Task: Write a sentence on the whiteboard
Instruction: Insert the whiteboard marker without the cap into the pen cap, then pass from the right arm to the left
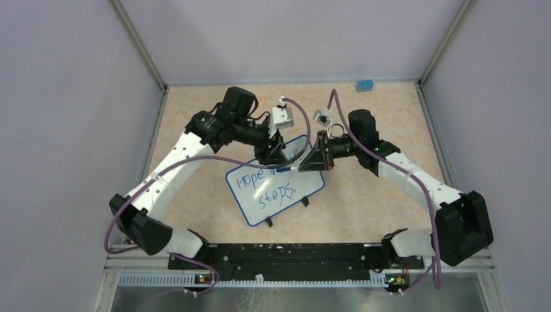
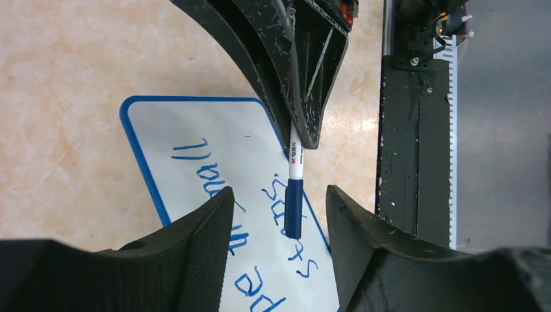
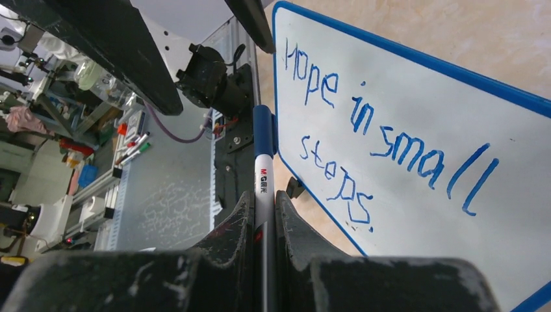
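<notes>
The whiteboard [image 1: 313, 178] lies tilted in the middle of the table, blue-rimmed, with small black feet. The sentence [image 1: 269, 185], in blue marker on two lines, reads "Hope in small steps." [image 3: 383, 127]. My right gripper [image 1: 310, 161] is shut on a white marker [image 3: 263, 179] with its blue cap [image 2: 293, 209] on, held above the board. My left gripper [image 2: 279, 195] is open, its jaws on either side of the cap and apart from it. The left wrist view shows the board [image 2: 221, 130] beneath it.
A small blue block [image 1: 364, 85] sits at the back edge of the table. A black rail [image 1: 286, 255] with the arm bases runs along the near edge. Frame posts and pale walls close in the table's sides.
</notes>
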You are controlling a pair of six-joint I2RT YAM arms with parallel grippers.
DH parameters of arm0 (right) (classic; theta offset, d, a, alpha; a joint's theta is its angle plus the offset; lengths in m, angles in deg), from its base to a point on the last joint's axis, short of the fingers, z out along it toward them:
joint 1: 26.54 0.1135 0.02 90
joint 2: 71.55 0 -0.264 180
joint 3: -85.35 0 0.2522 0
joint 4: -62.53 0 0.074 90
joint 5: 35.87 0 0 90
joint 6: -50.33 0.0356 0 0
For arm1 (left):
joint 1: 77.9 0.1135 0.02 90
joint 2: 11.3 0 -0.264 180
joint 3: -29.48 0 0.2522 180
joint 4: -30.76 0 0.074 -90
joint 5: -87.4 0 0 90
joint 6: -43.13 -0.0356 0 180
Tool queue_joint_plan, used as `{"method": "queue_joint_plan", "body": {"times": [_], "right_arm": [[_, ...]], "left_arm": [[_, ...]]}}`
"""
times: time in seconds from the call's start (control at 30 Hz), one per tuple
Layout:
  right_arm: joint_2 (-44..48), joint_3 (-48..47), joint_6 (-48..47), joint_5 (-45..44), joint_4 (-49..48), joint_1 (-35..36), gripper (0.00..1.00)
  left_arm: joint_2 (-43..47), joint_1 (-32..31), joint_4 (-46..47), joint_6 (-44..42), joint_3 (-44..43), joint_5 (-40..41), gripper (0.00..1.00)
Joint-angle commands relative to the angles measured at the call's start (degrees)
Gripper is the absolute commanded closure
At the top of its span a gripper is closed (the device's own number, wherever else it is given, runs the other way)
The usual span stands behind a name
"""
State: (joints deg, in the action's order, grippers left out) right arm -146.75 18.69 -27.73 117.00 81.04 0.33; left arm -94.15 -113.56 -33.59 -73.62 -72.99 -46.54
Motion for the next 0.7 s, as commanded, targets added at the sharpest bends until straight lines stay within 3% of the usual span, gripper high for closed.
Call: {"method": "queue_joint_plan", "body": {"times": [0.0, 0.23, 0.4, 0.67], "right_arm": [[0.49, -0.33, 2.92, 1.53, -6.03, 0.14, 1.0], [0.36, -0.78, 4.07, 3.24, -6.17, 0.49, 1.0], [0.48, -1.3, 4.18, 3.41, -5.73, 0.81, 1.0], [0.01, -1.22, 5.52, 3.76, -6.83, 1.21, 1.0]], "left_arm": [[5.01, 0.81, -1.8, -3.9, 1.5, -0.71, 0.4], [8.24, 0.15, -0.95, -6.62, 9.37, 6.51, 0.37], [6.85, -0.67, -1.76, -8.49, 10.62, 6.69, 0.4], [5.04, -2.92, -0.88, -8.15, 10.69, 6.55, 0.61]]}}
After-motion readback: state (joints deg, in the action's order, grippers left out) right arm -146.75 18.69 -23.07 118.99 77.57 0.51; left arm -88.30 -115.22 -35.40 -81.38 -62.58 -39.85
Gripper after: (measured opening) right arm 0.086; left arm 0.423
